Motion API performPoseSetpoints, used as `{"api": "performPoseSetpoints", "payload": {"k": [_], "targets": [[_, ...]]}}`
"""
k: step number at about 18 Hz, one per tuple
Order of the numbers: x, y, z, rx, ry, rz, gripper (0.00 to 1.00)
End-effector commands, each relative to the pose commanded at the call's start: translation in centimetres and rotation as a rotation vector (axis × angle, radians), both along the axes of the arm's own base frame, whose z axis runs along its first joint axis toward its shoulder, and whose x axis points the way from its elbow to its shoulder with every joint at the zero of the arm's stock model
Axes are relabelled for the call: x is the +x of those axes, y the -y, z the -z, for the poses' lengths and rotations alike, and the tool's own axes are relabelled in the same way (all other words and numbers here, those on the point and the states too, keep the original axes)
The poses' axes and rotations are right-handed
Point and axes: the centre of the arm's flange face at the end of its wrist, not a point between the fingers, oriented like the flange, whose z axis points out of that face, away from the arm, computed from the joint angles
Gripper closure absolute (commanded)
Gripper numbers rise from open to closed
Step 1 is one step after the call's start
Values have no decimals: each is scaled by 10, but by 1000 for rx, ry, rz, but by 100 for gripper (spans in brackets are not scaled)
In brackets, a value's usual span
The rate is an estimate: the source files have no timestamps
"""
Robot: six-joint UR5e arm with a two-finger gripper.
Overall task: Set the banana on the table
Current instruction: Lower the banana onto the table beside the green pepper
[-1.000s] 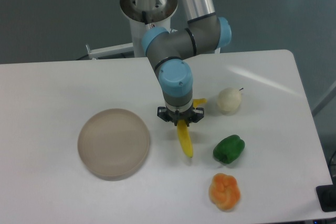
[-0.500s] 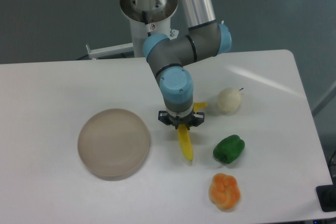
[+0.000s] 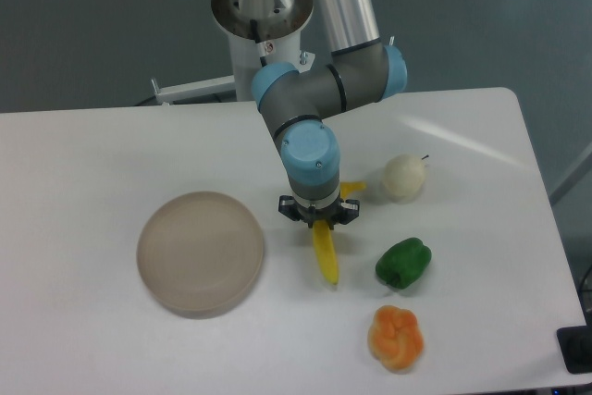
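The banana [image 3: 325, 258] is slim and bright yellow. It sticks out from under my gripper [image 3: 319, 216], its tip towards the table's front, its stem end [image 3: 352, 189] showing behind the wrist. My gripper points straight down over the white table [image 3: 92, 164] and is shut on the banana near its middle. The fingers are mostly hidden under the blue wrist. The banana's tip is at or just above the tabletop; I cannot tell if it touches.
A round beige plate [image 3: 201, 252] lies left of the banana. A green pepper [image 3: 403, 263] and a lumpy orange fruit [image 3: 396, 338] lie to the right front. A pale round fruit [image 3: 404, 177] sits right of the gripper.
The gripper has shifted a little down, carrying the banana with it. The other objects have not moved.
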Motion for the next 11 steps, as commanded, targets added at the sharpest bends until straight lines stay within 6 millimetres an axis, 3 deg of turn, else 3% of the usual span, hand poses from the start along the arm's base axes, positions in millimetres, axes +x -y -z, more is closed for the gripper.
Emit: {"api": "performPoseSetpoints", "payload": {"k": [11], "targets": [[-2, -3, -7, 12, -9, 0, 45]]}}
